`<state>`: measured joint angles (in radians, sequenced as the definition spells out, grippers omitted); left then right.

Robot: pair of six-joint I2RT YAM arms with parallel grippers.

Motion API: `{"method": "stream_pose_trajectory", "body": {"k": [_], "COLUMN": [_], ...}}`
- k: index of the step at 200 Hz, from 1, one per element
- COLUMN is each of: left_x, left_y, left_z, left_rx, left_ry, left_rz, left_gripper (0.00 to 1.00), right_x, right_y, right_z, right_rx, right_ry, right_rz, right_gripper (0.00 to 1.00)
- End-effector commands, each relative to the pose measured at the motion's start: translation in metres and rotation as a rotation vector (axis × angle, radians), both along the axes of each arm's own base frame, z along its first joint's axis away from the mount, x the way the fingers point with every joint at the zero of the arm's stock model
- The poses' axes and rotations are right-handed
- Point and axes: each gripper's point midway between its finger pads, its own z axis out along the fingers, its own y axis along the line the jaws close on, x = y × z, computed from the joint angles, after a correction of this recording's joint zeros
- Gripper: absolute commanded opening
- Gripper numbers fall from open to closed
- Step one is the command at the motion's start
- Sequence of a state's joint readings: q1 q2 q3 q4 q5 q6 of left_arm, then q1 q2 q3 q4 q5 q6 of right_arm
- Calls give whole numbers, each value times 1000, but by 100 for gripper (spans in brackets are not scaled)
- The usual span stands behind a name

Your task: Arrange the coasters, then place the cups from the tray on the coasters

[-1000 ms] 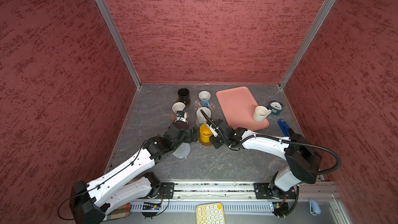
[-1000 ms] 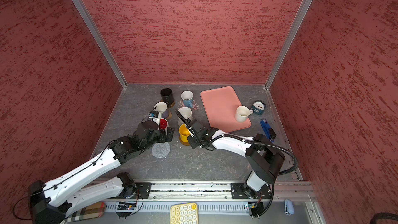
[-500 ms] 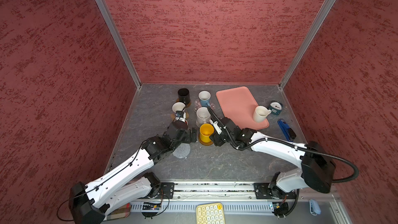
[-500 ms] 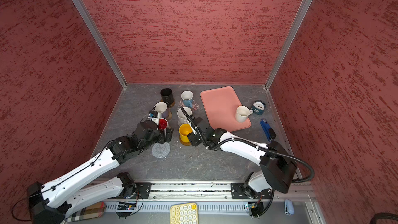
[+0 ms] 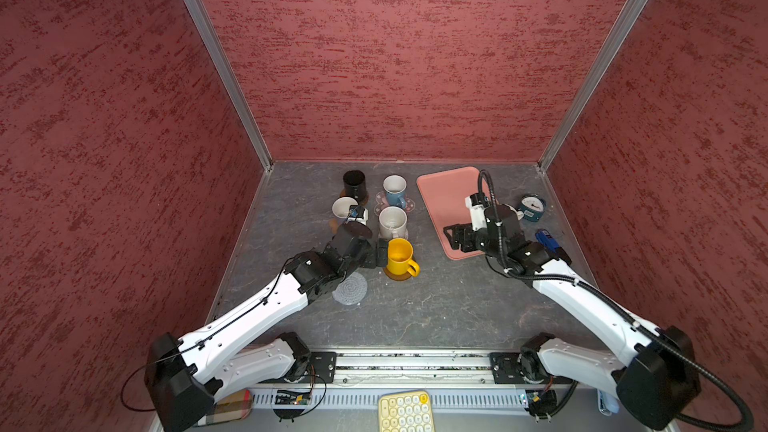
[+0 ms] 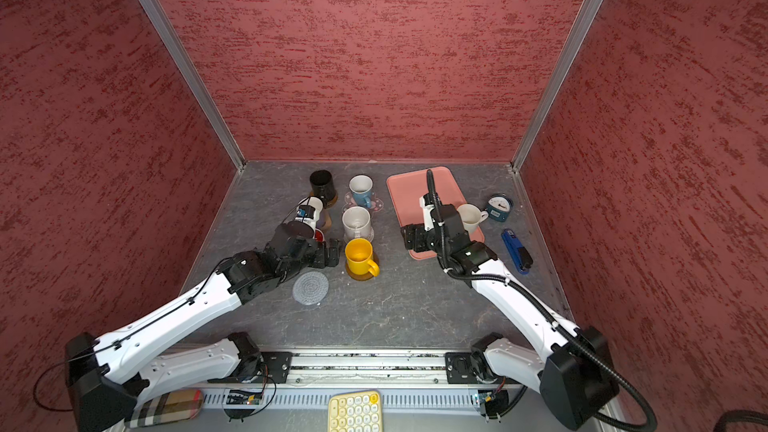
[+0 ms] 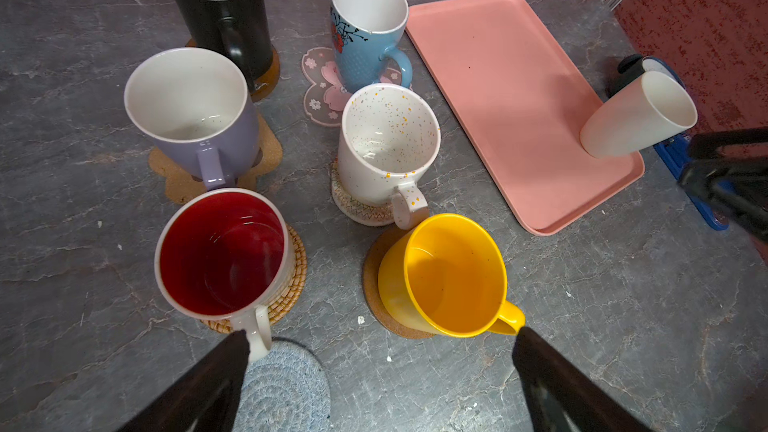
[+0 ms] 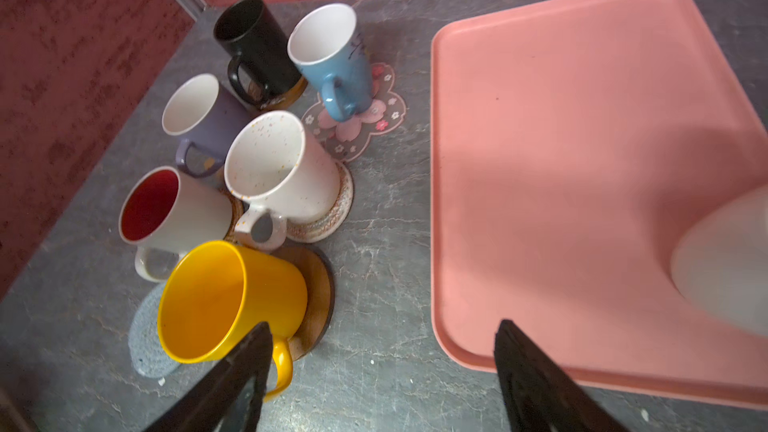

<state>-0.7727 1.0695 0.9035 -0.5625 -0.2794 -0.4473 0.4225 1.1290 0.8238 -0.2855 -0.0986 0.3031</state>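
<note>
Grey stone-look worktop [image 5: 436, 305] holding seven mugs, seven coasters and one pink tray [image 7: 519, 97]. Six mugs each stand on a coaster left of the tray: black mug [image 7: 220, 10], light blue mug [image 7: 365, 35], lavender mug [image 7: 195, 110], speckled white mug [image 7: 386, 147], red-lined mug [image 7: 220, 255], yellow mug [image 7: 449, 280]. One cream mug [image 7: 631, 118] stands at the tray's right edge. One grey woven coaster [image 7: 286, 388] lies bare near the yellow mug. Both claws are spread wide and empty: the left gripper [image 7: 380, 338] beside the yellow mug, the right gripper [image 8: 384, 324] above the tray's near end.
</note>
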Motion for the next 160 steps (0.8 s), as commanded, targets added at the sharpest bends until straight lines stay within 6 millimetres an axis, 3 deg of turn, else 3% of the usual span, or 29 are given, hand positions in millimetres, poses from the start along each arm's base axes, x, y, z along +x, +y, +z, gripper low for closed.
{"method": "stream_pose_trajectory", "body": {"k": [1, 55, 78, 110, 160], "left_x": [9, 23, 28, 38, 45], "left_y": [-17, -46, -55, -65, -72], "left_z": [12, 18, 21, 26, 27], "left_rx": [-21, -31, -34, -27, -12], "left_ry": [-25, -30, -38, -54, -58], "left_rz": [-40, -90, -108, -129, -150], "left_gripper": [100, 100, 100, 100, 100], "right_x": [14, 49, 55, 54, 38], "right_y": [-19, -106, -125, -118, -64], "right_z": [20, 45, 46, 26, -17], "right_rx": [120, 241, 274, 232, 40], "right_ry": [-13, -40, -45, 6, 76], "right_rz": [-82, -350, -395, -359, -234], "right_gripper": [86, 87, 85, 75, 74]}}
